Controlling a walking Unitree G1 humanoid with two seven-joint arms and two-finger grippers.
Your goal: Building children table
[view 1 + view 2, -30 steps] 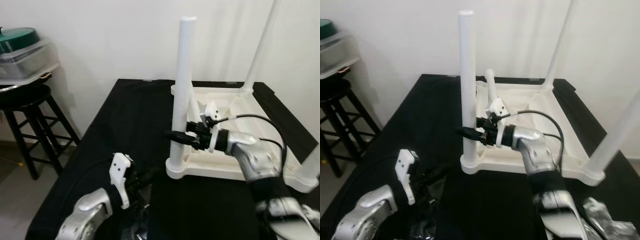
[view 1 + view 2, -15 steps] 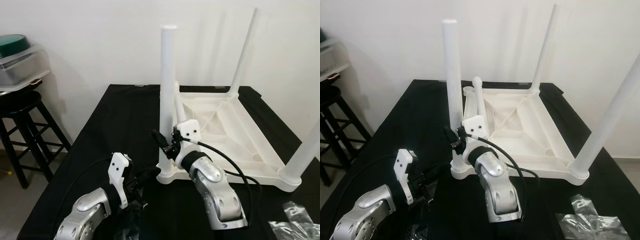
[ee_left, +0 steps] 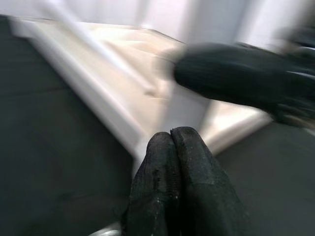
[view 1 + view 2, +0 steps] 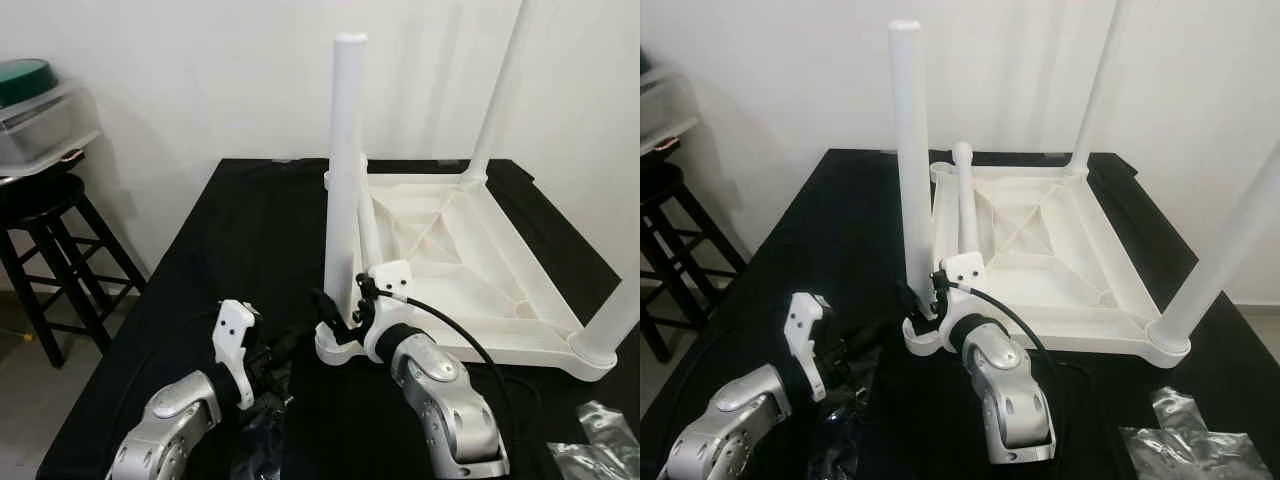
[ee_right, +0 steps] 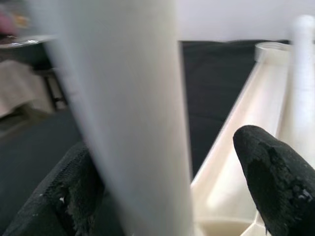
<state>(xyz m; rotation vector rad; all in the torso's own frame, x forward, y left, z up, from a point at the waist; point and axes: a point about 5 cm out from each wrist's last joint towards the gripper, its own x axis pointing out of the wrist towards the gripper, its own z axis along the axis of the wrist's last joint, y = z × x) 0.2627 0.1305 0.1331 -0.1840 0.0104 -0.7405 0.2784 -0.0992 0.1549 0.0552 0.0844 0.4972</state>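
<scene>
A white children's table [image 4: 470, 250] lies upside down on the black-covered tabletop [image 4: 250, 230]. Its near left leg [image 4: 343, 180] stands upright in the corner socket. Two more legs [image 4: 497, 90] [image 4: 620, 320] rise at the far right and near right corners. A fourth leg [image 4: 965, 200] leans at the far left corner. My right gripper [image 4: 330, 308] is at the base of the near left leg, open, with one finger [image 5: 64, 196] against the leg and the other finger [image 5: 275, 182] a little off it. My left gripper [image 4: 290, 345] hovers just left of that corner, shut and empty, fingertips [image 3: 172, 162] pressed together.
A black stool [image 4: 50, 200] with a clear plastic box [image 4: 45, 115] on it stands at the left, beside the table. Crinkled clear plastic bags [image 4: 1185, 440] lie at the near right. Dark plastic wrap [image 4: 265, 440] lies under my left arm. A white wall is close behind.
The camera has shifted. My right gripper has slid from mid-height on the near left leg down to its base, the arm swinging in front of me. The left gripper has barely moved.
</scene>
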